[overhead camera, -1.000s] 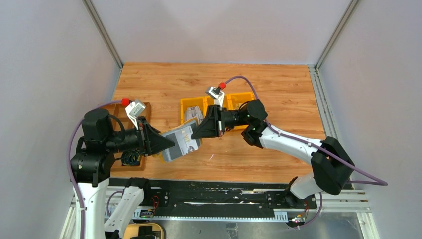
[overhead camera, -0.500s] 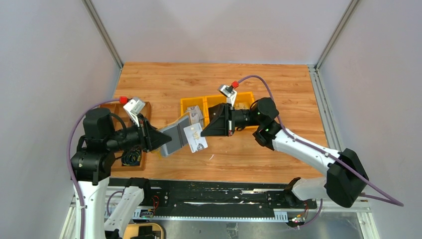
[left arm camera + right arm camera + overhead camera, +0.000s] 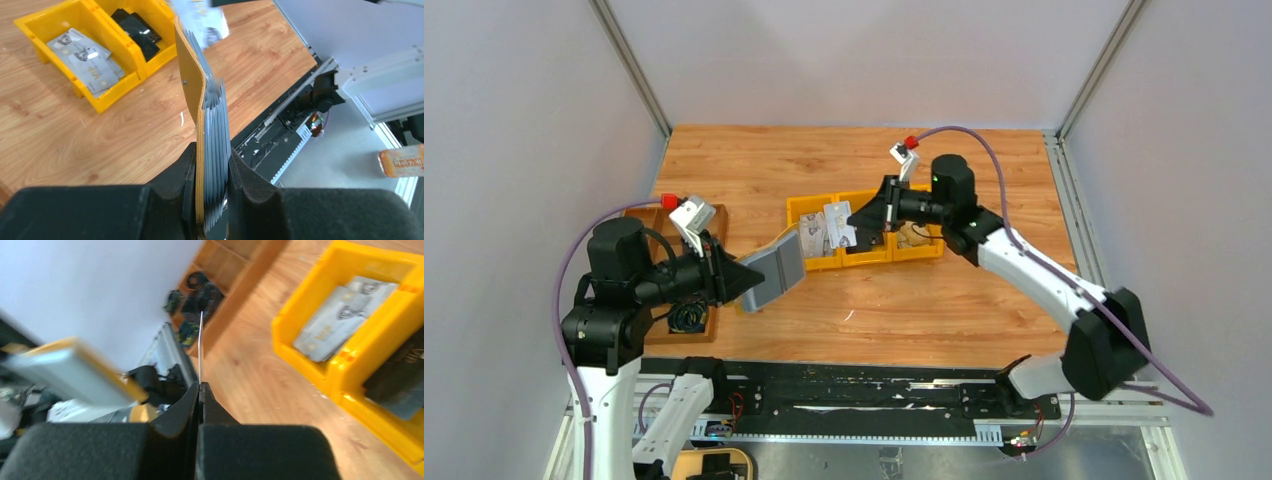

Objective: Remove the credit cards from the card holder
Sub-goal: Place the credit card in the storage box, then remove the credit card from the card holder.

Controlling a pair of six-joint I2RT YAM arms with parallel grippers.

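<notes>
Open card holder (image 3: 779, 272) aloft, card (image 3: 841, 222) apart

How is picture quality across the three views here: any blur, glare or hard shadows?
Right wrist view: motion-smeared, the card holder a soft streak, the card in the right gripper just an edge-on line. Left wrist view: card holder sharp, the left gripper dark and soft, the card at top blurred. Top external view: crisp, evenly lit, faint shadows, no glare.

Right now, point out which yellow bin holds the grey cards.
The leftmost yellow bin: grey cards lie flat inside it, whereas the bin beside it holds black items.
</notes>
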